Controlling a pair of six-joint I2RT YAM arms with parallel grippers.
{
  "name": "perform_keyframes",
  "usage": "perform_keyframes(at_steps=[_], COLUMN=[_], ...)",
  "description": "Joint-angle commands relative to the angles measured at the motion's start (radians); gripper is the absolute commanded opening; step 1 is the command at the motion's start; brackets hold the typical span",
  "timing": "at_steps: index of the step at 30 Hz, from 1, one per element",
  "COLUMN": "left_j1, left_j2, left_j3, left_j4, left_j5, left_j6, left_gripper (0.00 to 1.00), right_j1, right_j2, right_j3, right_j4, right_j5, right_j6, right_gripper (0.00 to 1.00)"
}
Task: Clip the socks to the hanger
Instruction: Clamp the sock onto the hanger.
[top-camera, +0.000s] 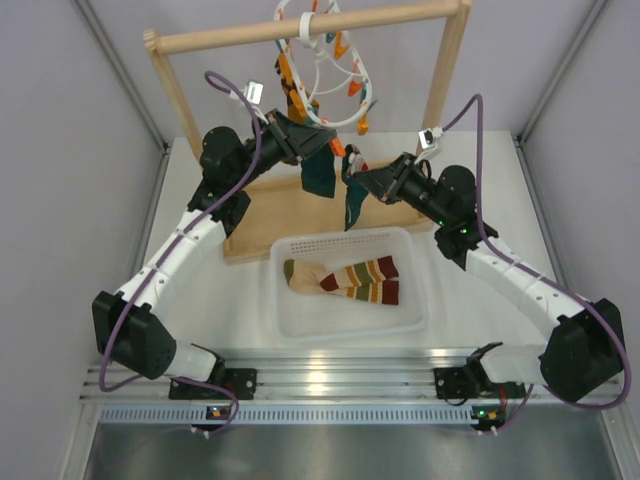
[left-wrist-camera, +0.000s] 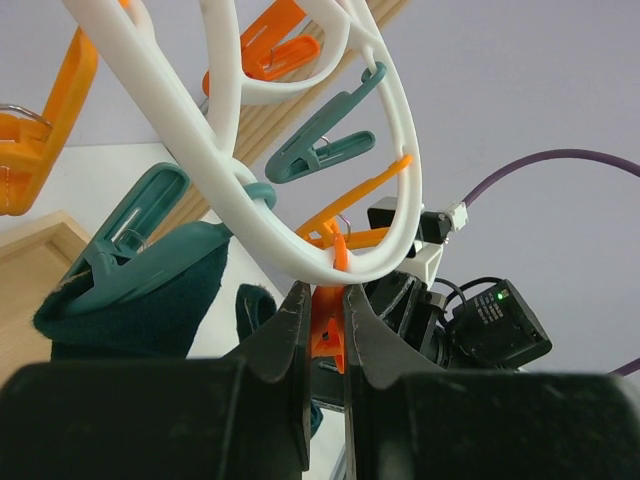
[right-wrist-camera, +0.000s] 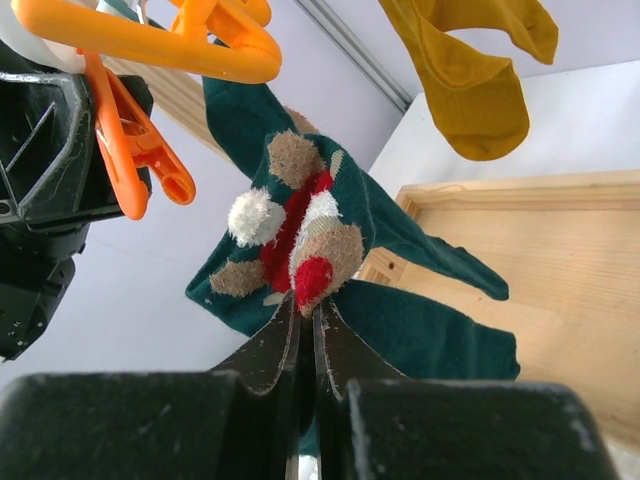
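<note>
Striped brown-red-cream fabric socks (top-camera: 345, 279) sit in near white plastic basket (top-camera: 350, 330); right gripper (right-wrist-camera: 305, 312) clenched on dark teal face-motif sock (right-wrist-camera: 420, 335), left gripper (left-wrist-camera: 325, 297) pinching small orange plastic clip (left-wrist-camera: 325, 340) on far white oval ring hanger (left-wrist-camera: 230, 185), next likely feed sock edge into clip, then release.

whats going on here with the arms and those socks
Two robot arms are clipping socks to a white ring hanger hung on a wooden rail. The left gripper is shut on an orange clip. The right gripper grips a dark teal sock near its face motif, holding it up close to that clip. Another teal sock already hangs from a teal clip. The striped socks lie in the white basket.
</note>
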Motion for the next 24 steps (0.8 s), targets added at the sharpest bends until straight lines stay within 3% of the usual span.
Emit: perform_keyframes(at_steps=[1,24], left_j1=[0.018,0.014], left_j2=[0.008,0.035], left_j3=[0.013,0.035], left_j4=[0.105,0.079], left_j5=[-0.045,-0.042], left_j6=[-0.023,-0.016], left_gripper=[0.00,0.00], right_j1=[-0.015,0.002], right_j2=[-0.038,-0.009], right_j3=[0.061,0.133], right_j4=[0.039,0.063], right_j5=[0.001,-0.040], right_j6=[0.020,0.047], right_gripper=[0.00,0.00])
